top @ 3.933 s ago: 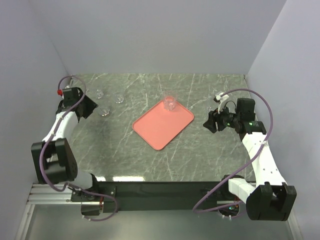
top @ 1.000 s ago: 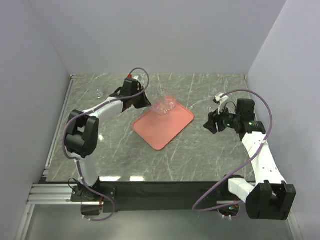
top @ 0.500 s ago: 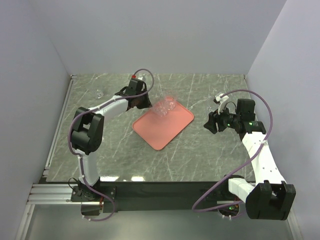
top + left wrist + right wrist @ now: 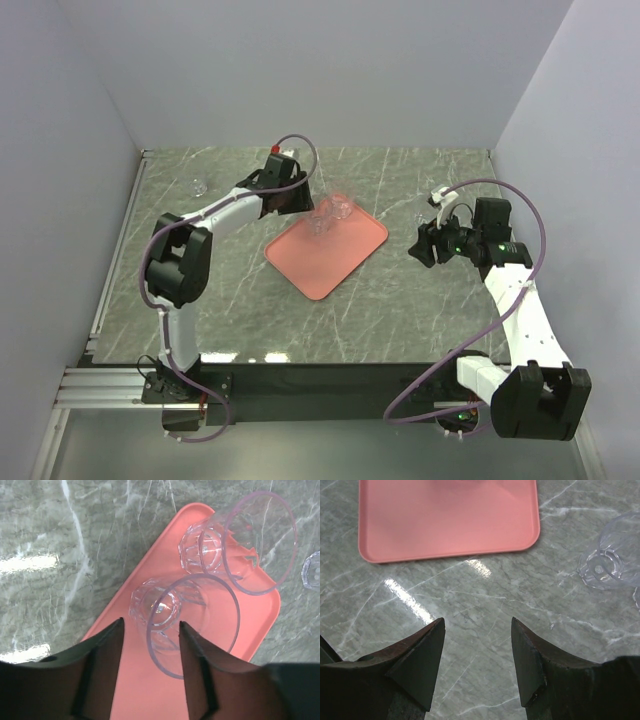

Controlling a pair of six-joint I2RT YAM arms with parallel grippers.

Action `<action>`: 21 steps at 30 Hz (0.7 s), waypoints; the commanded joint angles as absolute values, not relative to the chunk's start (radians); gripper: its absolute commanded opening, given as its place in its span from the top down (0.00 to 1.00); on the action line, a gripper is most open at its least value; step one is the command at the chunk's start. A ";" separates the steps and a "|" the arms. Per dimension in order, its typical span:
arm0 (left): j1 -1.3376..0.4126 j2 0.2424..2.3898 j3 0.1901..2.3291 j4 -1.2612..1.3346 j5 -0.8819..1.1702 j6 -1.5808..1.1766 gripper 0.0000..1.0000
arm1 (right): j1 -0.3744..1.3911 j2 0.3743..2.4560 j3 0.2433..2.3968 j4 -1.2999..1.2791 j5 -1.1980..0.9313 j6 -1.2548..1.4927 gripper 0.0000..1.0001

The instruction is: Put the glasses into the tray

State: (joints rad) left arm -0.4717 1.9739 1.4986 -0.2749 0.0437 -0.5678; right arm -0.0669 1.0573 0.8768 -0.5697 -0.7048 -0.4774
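Two glasses [image 4: 215, 550] stand on the tray [image 4: 135, 692], ahead of the released left claw [image 4: 150, 630]. The right claw [image 4: 477, 625] gapes empty; ahead-right of it, a glass [image 4: 605, 565] waits on the surface [image 4: 485, 595].

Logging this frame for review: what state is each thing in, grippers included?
tray: flat on the table, two glasses on it.
near glass: upright on the tray, wall between open jaws.
far glass: upright on the tray.
far-left glass: on the table, off the tray.
right-side glass: on the table, off the tray.
left gripper: open, astride the near glass's wall.
right gripper: open, empty.
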 commanded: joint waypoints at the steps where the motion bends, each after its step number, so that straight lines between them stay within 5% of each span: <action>1: -0.477 1.909 1.516 -0.267 0.025 -0.534 0.45 | -0.084 1.043 0.879 -0.561 -0.716 -0.491 0.37; 21: -0.468 1.254 0.999 -0.213 -0.219 -0.387 0.08 | -0.095 1.202 1.058 -0.626 -0.557 -0.515 0.37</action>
State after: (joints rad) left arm -0.4747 1.3231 1.0592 -0.2287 -0.1432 -0.4255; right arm -0.0952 1.1664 0.9802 -0.6109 -0.6170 -0.5034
